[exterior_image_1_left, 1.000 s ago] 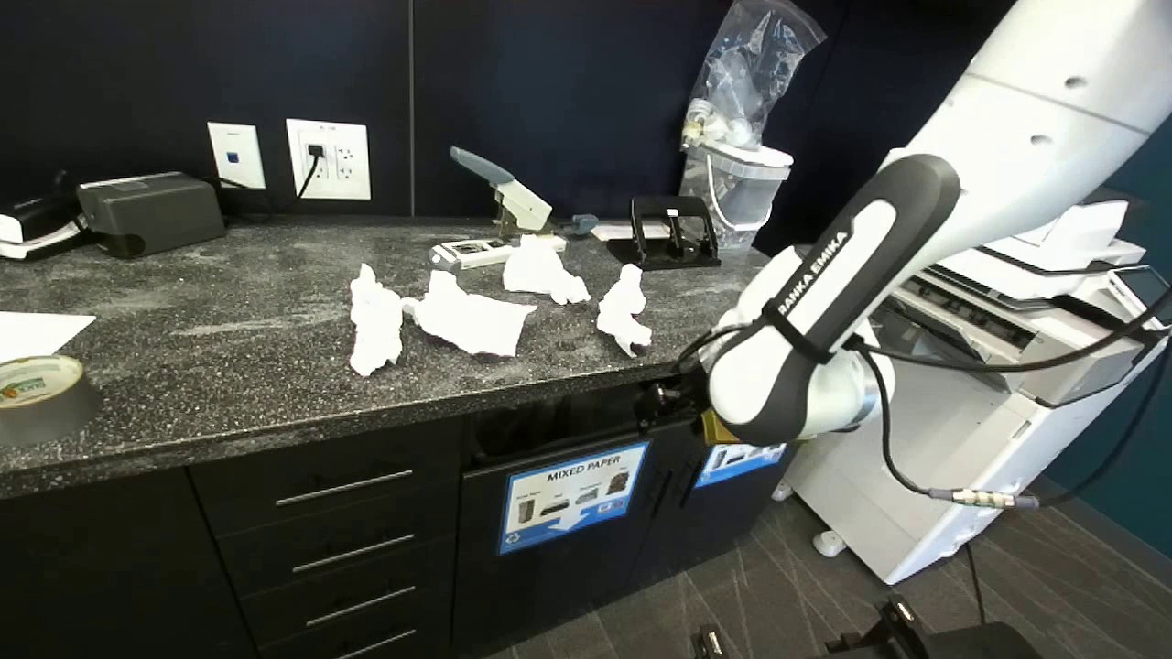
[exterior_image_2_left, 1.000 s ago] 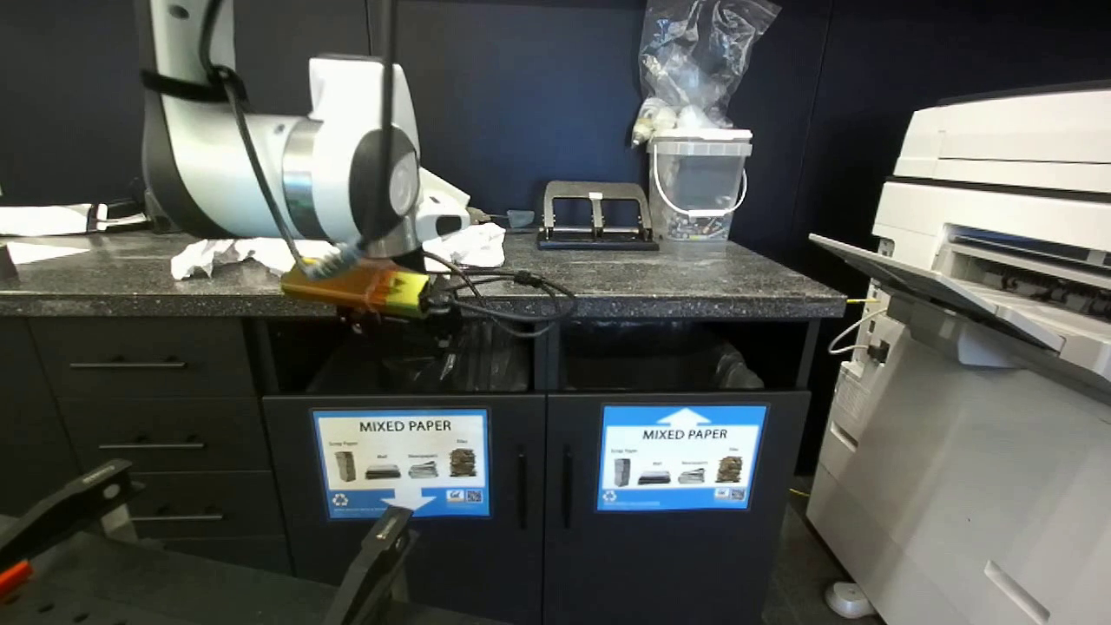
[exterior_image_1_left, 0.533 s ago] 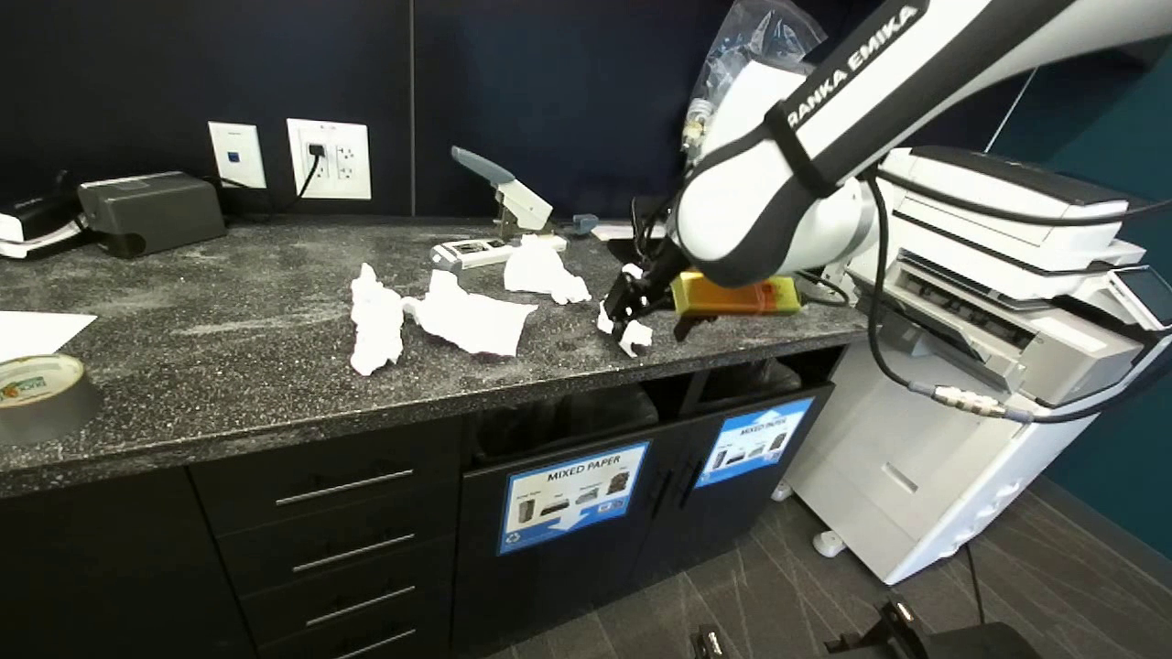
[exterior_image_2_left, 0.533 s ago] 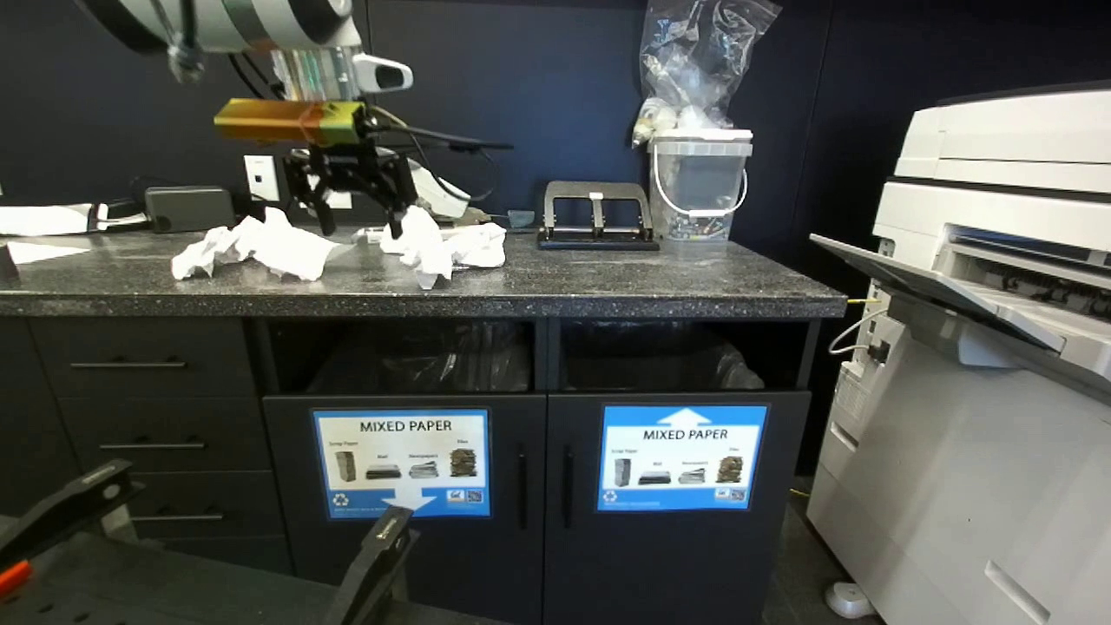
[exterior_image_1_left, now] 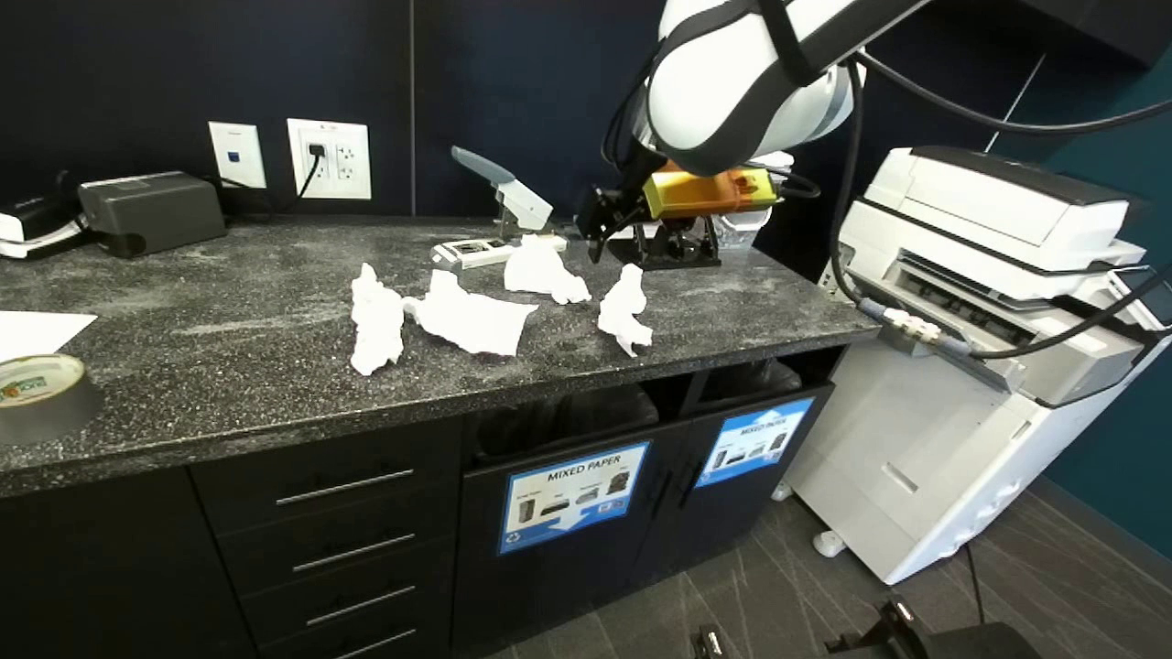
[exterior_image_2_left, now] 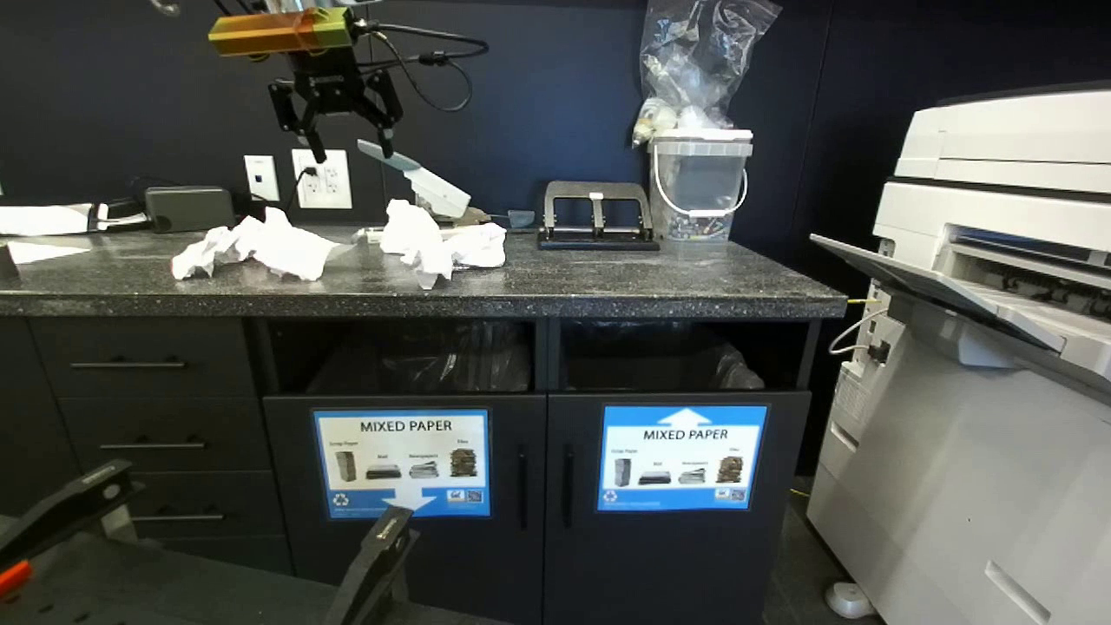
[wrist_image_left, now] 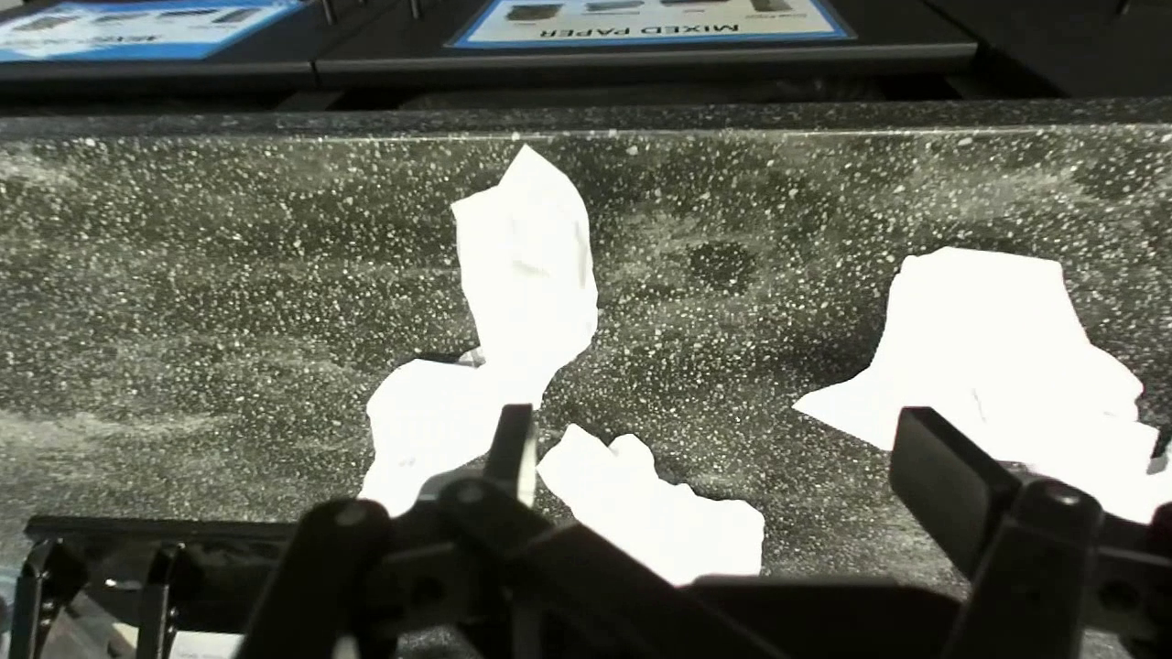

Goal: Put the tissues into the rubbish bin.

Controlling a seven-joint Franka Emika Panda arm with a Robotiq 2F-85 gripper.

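Observation:
Several crumpled white tissues lie on the dark speckled counter. In an exterior view they are a left one, a wide one, one at the back and one at the right. In the wrist view, three show: a left one, a middle one and a right one. My gripper is open, with nothing between its fingers, high above the counter. In the wrist view its fingers are spread over the middle tissue. The bag-lined rubbish bin sits below the counter behind a "MIXED PAPER" door.
A second bagged bin opening is beside it. A stapler, hole punch and clear bucket stand at the back. A tape roll and flat paper lie at one end. A printer stands beside the counter.
My gripper has risen from low in front of the counter edge, by the bin opening, to high above the counter and farther back. The tissues on the counter have not moved.

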